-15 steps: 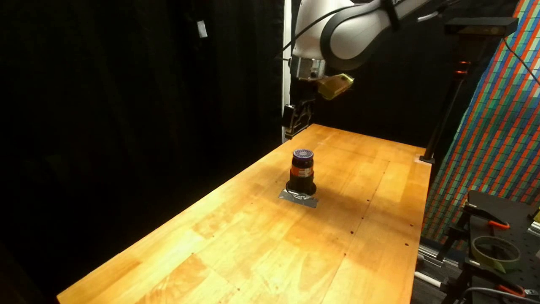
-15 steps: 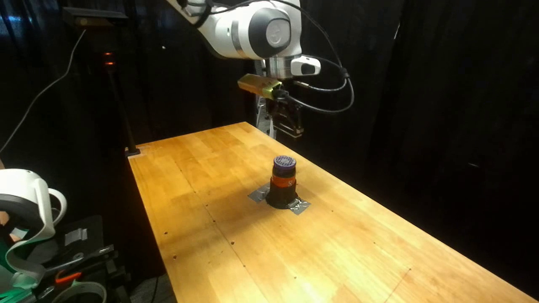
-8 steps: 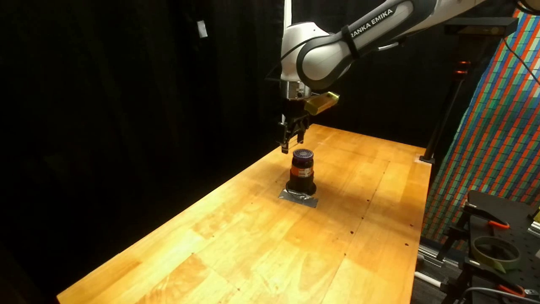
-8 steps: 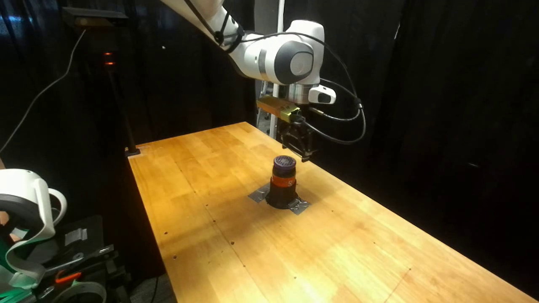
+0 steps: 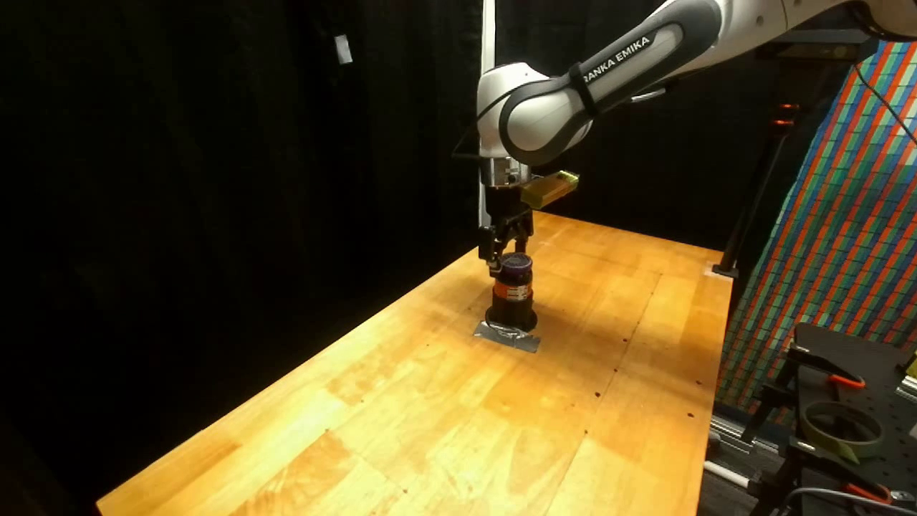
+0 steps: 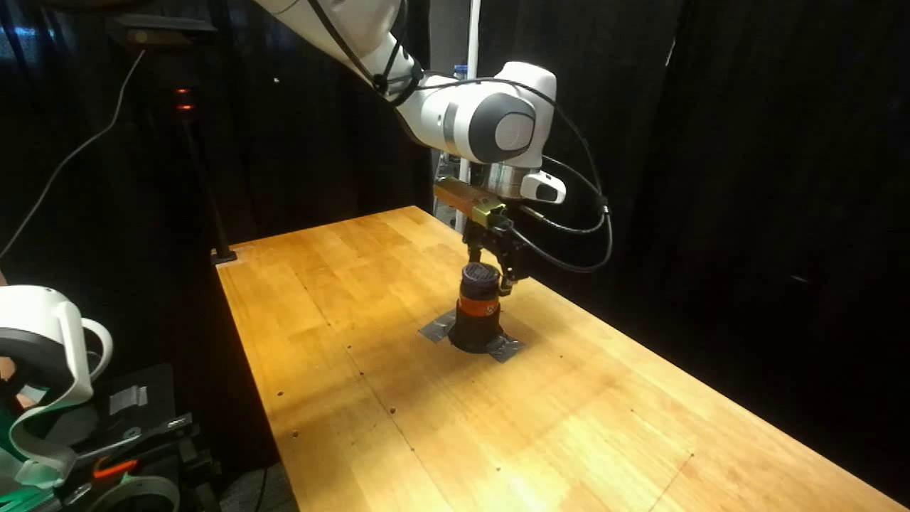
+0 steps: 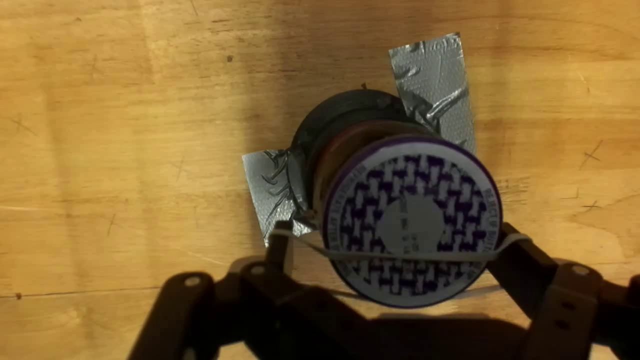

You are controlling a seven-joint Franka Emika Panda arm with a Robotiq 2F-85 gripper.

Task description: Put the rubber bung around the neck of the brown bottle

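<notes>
The brown bottle (image 6: 479,306) stands up straight in a round black holder (image 6: 475,333), and silver tape (image 7: 434,72) joins it to the wooden table (image 6: 569,419). A purple and white lid (image 7: 412,220) hides what is inside. The gripper (image 7: 395,233) is just at the bottle's top, its fingers (image 7: 527,270) spread wide, with a rubber band (image 7: 410,256) stretched between them. In the wrist view, one side of the band crosses over the lid.

arm (image 6: 430,114) cropped above, brown bottle (image 7: 341,150) mostly hidden under lid (image 7: 420,212) in wrist view, central print (image 7: 405,230) blurred
</notes>
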